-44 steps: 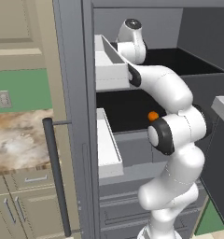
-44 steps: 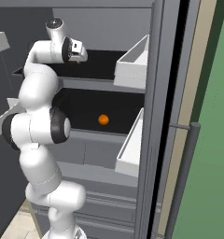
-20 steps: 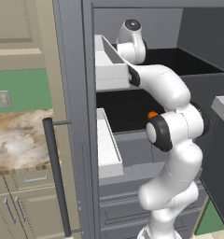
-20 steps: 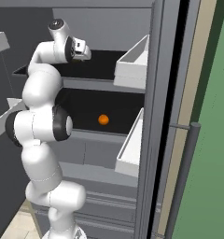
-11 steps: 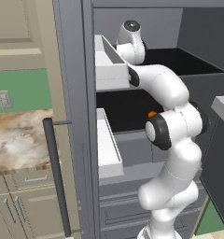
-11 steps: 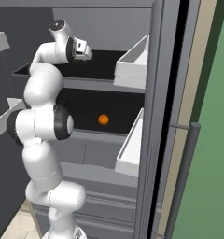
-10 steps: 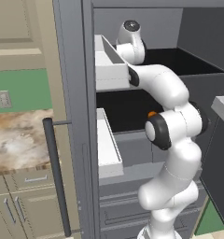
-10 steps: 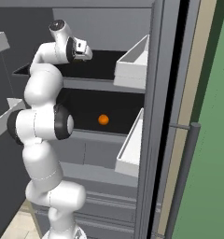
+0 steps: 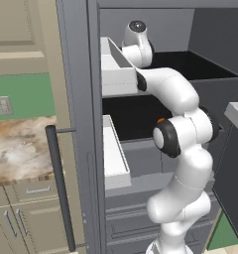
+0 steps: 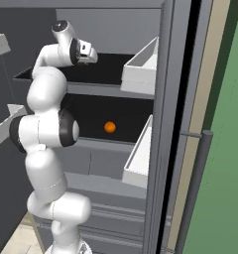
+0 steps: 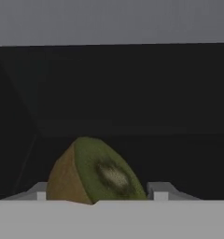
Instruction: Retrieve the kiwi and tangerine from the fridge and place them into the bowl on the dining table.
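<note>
I've got the gripper (image 11: 97, 192) on the fridge's (image 10: 170, 99) upper shelf, jaws partly spread either side of the halved kiwi (image 11: 93, 171); grip unclear. Tangerine (image 10: 109, 127) on the shelf below.

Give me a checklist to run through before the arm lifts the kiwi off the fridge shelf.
1. Kiwi between the fingertips: ok, the halved fruit sits between the two tips in the hand view.
2. Pincer firmly shut on the kiwi: cannot tell, contact with the fruit is not visible.
3. Fridge doors open enough to withdraw: ok, both stand wide.
4. Door bin on the right clear of the pincer: ok, it stands apart from it.
5. Tangerine undisturbed: ok, it rests on the lower shelf, below the pincer.
6. Bowl ready to receive: cannot tell.
</note>
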